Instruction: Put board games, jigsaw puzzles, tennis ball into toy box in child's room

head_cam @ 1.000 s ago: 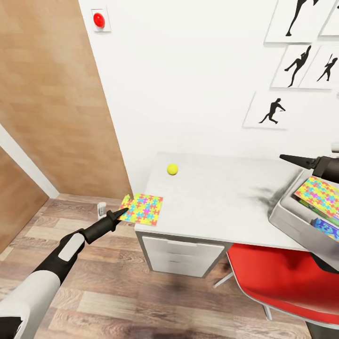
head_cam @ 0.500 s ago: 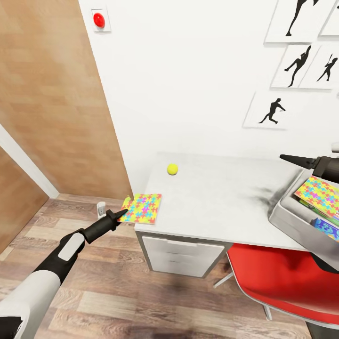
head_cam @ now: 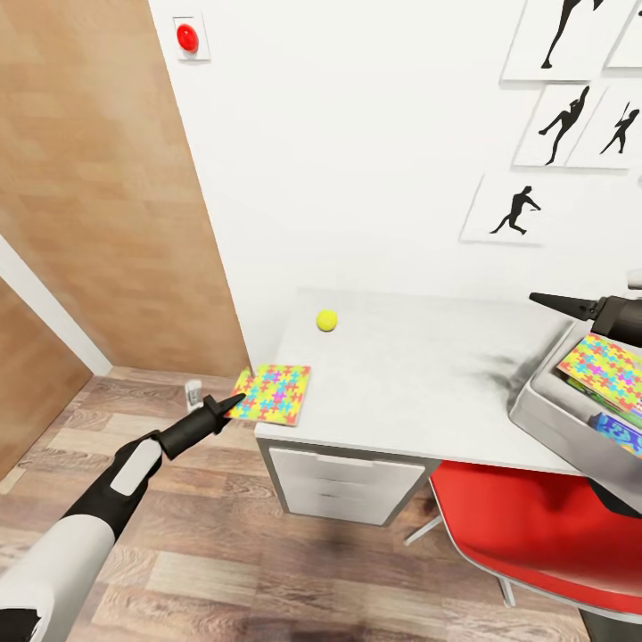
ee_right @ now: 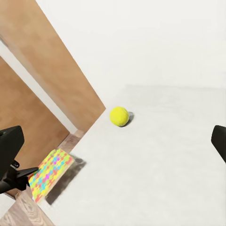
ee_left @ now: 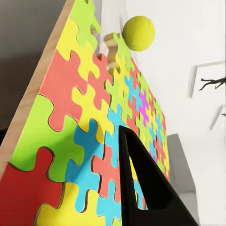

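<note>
The table (head_cam: 419, 383) carries the toy box (head_cam: 548, 415) at its right end, with one jigsaw puzzle (head_cam: 602, 366) inside. The second jigsaw puzzle (head_cam: 272, 394) is tilted over the left front corner, clamped by the left gripper (head_cam: 234, 404). The tennis ball (head_cam: 326, 320) lies near the wall, and the right gripper (head_cam: 557, 301) hangs above the toy box with fingers apart.

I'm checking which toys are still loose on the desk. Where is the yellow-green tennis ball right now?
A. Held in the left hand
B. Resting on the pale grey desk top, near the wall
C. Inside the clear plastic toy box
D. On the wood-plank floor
B: the yellow-green tennis ball sits alone on the pale grey desk top close to the wall, apart from the left hand.
</note>
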{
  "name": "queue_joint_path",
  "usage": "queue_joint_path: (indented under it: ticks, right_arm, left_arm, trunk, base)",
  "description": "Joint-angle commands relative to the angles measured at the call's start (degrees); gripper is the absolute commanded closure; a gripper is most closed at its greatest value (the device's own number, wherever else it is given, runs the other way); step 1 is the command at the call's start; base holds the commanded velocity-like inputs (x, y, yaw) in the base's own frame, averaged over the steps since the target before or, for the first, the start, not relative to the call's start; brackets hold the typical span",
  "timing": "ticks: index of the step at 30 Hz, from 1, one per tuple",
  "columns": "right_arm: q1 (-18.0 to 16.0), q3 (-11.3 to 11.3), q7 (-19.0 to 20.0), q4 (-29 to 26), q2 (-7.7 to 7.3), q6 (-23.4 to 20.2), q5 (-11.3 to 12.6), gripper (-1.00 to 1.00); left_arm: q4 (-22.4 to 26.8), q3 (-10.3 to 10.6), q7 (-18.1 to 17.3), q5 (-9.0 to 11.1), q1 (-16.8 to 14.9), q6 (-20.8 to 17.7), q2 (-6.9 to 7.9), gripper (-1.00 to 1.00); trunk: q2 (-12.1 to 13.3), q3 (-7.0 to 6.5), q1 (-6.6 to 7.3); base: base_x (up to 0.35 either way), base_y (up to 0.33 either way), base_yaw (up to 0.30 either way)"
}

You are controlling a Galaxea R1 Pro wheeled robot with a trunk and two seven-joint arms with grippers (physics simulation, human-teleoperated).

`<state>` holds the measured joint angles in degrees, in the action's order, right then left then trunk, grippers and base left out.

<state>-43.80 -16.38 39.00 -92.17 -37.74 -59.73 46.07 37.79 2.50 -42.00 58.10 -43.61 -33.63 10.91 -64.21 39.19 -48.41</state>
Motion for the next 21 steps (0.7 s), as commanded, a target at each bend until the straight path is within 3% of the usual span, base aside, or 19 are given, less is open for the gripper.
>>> queue_joint_path:
  ticks: [1,6,17,21]
  right_arm:
    - [-0.1,0.0,0.4,0.0,0.01,-0.3,-0.3,-1.0]
    - [0.0,0.2,0.6,0.0,-0.03,-0.3,-0.3,-1.0]
    - [-0.1,0.3,0.7,0.0,-0.05,-0.3,-0.3,-1.0]
    - [-0.1,0.4,0.7,0.0,-0.05,-0.3,-0.3,-1.0]
  left_arm:
    - [0.9,0.2,0.0,0.4,0.3,-0.2,0.08,1.0]
    - [6.4,0.0,-0.1,0.5,2.7,-1.1,0.31,1.0]
    - [10.6,-0.3,-0.1,0.6,4.4,-3.0,0.56,1.0]
    - [12.9,-0.4,-0.1,1.5,4.9,-3.6,0.78,1.0]
  trunk:
    - [0.0,0.05,0.0]
    - [0.0,0.05,0.0]
    - [0.0,0.05,0.0]
    - [0.0,0.05,0.0]
  base:
    - [0.0,0.0,0.0]
    - [0.0,0.0,0.0]
    - [0.0,0.0,0.0]
    - [0.0,0.0,0.0]
